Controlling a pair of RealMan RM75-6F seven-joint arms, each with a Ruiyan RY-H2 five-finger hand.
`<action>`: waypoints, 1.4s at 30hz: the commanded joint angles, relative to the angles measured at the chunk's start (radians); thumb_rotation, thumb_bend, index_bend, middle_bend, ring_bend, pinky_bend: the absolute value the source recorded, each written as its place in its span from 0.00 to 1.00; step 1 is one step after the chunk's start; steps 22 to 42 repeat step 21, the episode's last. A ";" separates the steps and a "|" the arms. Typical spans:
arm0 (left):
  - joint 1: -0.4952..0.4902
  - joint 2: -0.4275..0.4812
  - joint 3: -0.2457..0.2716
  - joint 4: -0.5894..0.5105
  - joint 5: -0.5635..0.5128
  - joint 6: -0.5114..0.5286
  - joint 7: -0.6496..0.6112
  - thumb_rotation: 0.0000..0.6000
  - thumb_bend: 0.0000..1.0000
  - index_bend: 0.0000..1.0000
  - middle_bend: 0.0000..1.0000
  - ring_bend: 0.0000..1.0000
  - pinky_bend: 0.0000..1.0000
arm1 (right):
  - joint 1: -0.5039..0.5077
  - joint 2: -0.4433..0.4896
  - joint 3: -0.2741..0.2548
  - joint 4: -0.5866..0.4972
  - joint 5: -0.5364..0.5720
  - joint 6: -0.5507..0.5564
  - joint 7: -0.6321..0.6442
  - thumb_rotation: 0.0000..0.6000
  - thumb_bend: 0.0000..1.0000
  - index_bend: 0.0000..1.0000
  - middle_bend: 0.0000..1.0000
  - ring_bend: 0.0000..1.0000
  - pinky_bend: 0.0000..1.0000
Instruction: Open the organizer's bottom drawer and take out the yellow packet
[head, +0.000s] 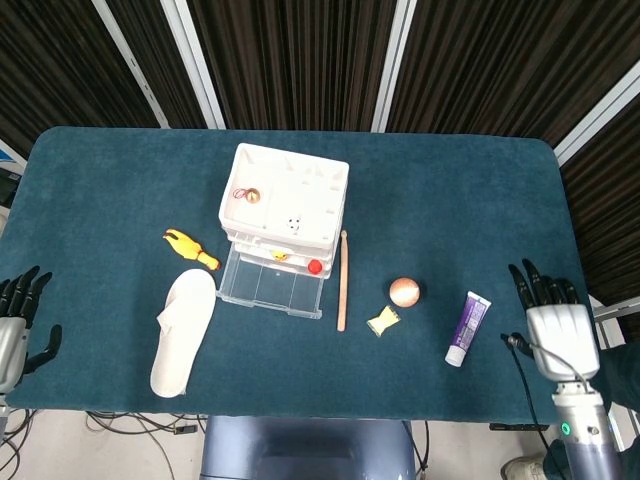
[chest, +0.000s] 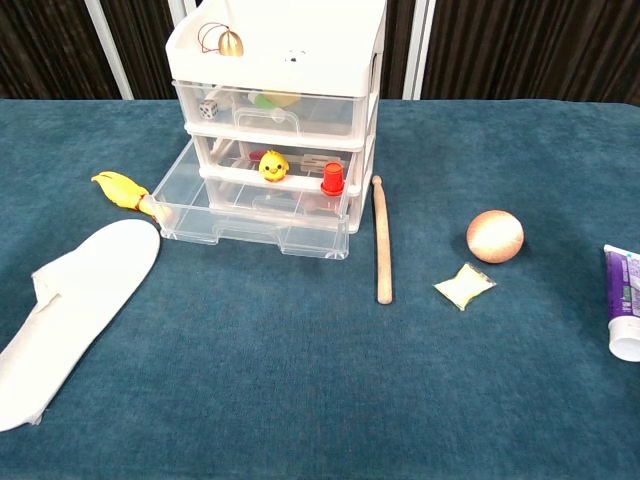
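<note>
The white organizer (head: 284, 198) (chest: 280, 60) stands mid-table with its clear bottom drawer (head: 271, 286) (chest: 255, 215) pulled out. The small yellow packet (head: 383, 321) (chest: 465, 285) lies flat on the cloth, right of the drawer and just in front of a copper ball (head: 404, 291) (chest: 495, 236). My right hand (head: 557, 328) hovers at the table's right front edge, fingers spread, holding nothing. At the left front edge sits my left hand (head: 14, 328), also with fingers apart and nothing in it. Neither hand shows in the chest view.
A wooden stick (head: 342, 280) (chest: 381, 237) lies between drawer and packet. A purple tube (head: 467, 327) (chest: 627, 300) lies right of the packet. A white slipper (head: 183, 332) (chest: 70, 306) and a yellow rubber chicken (head: 190, 247) (chest: 122, 190) are left of the drawer.
</note>
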 joint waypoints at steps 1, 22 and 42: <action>0.003 -0.005 -0.003 0.015 0.025 0.022 -0.023 1.00 0.47 0.03 0.00 0.00 0.00 | -0.051 -0.046 -0.024 0.048 -0.048 0.028 0.017 1.00 0.12 0.09 0.10 0.24 0.25; -0.002 0.009 0.009 0.026 0.052 0.011 -0.088 1.00 0.47 0.03 0.00 0.00 0.00 | -0.121 -0.028 0.005 0.067 -0.119 -0.042 0.045 1.00 0.12 0.08 0.09 0.24 0.24; -0.002 0.009 0.009 0.026 0.052 0.011 -0.088 1.00 0.47 0.03 0.00 0.00 0.00 | -0.121 -0.028 0.005 0.067 -0.119 -0.042 0.045 1.00 0.12 0.08 0.09 0.24 0.24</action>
